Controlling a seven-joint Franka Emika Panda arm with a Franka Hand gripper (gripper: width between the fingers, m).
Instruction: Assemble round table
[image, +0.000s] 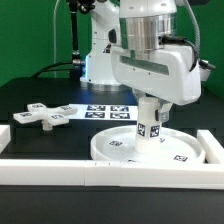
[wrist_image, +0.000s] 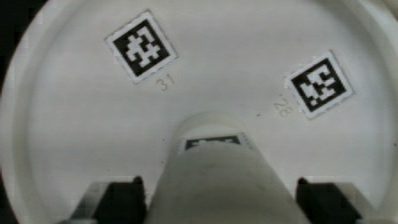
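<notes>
The large rimmed disc (image: 120, 148) lies flat on the table near the front rail. The short cylindrical leg (image: 150, 124) stands upright on its central hub. My gripper (image: 150, 104) comes straight down over the leg, and its fingers clasp the leg's upper part. In the wrist view the leg (wrist_image: 221, 165) runs between the two dark fingers (wrist_image: 121, 200), which sit against its sides, and the gripper (wrist_image: 222, 192) is shut on it. The disc (wrist_image: 107, 120) fills that view, with two tags showing. The cross-shaped foot (image: 45, 115) lies loose at the exterior view's left.
The marker board (image: 108, 111) lies flat behind the disc. A white border rail (image: 90, 172) runs along the front and another rail (image: 213, 148) along the exterior view's right. The arm's base (image: 100, 60) stands at the back.
</notes>
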